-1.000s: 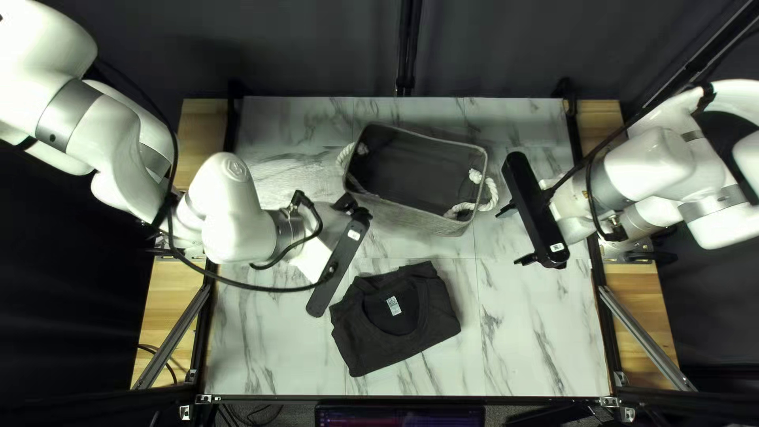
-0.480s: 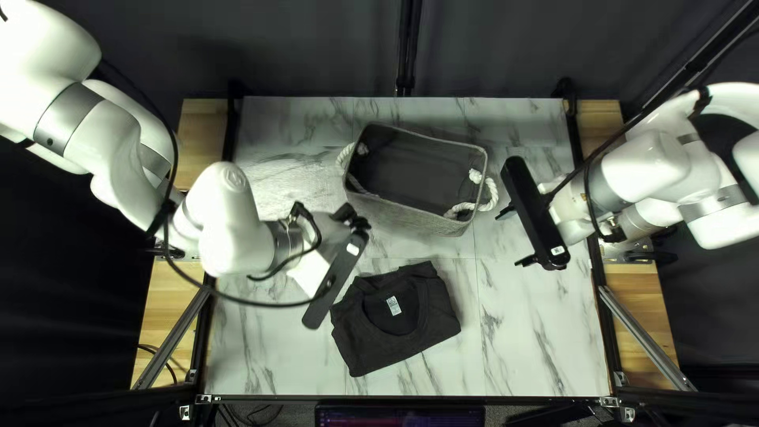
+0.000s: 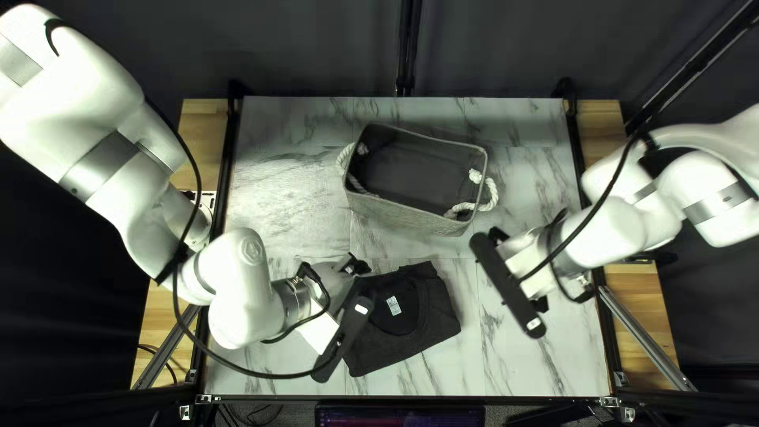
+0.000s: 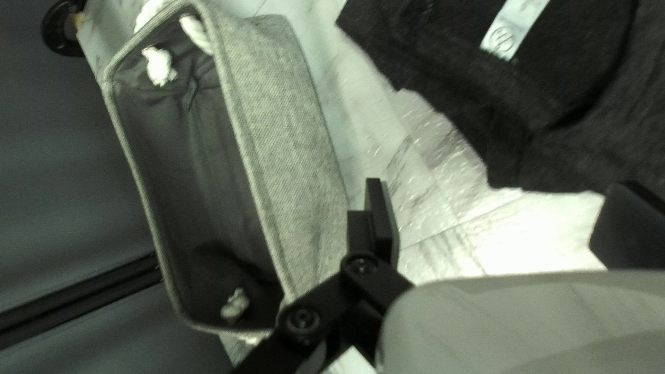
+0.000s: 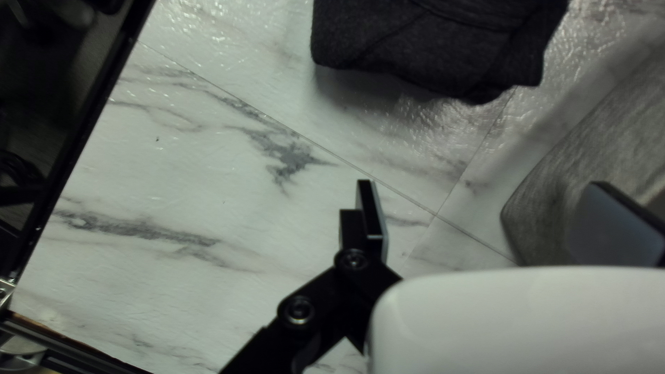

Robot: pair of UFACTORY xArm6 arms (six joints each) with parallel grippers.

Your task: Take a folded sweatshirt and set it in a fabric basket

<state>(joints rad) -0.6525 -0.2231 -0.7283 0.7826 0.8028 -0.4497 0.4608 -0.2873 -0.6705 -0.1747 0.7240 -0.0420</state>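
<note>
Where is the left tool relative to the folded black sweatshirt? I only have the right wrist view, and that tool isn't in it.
Observer: The left tool is open, with the sweatshirt ahead of it, not gripped. In the top left view, the tool overlaps the garment's left end.

Operator: Got it. I see only the outer side of the fabric basket. What shows at its mouth?

Observer: The fabric basket has its mouth facing up, showing a dark lining, with white rope handles at its two short ends.
</note>
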